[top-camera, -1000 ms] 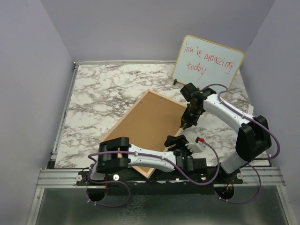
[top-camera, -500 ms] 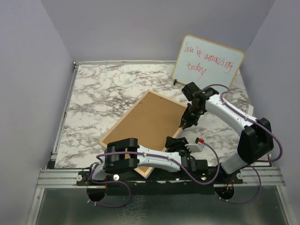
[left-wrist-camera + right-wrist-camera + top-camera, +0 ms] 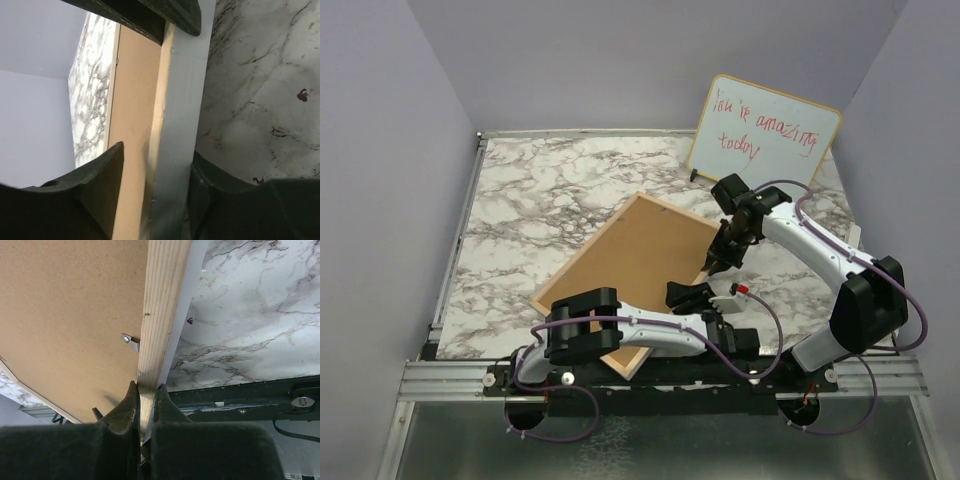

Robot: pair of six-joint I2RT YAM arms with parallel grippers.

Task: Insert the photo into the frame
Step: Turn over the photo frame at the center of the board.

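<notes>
Over the last second the left arm's elbow block (image 3: 582, 322) has swung to the right and a little away from the near edge, and its forearm now lies flatter along the base rail. The left gripper (image 3: 690, 296) has edged slightly left and farther up the table along the right-hand rail of the frame (image 3: 586, 246). Its fingers seem to have narrowed around that rail, though the overhead view is too small to be sure. The frame's near corner has crept leftward. The right arm's elbow (image 3: 868, 305) has dropped toward the near edge and out to the right.
</notes>
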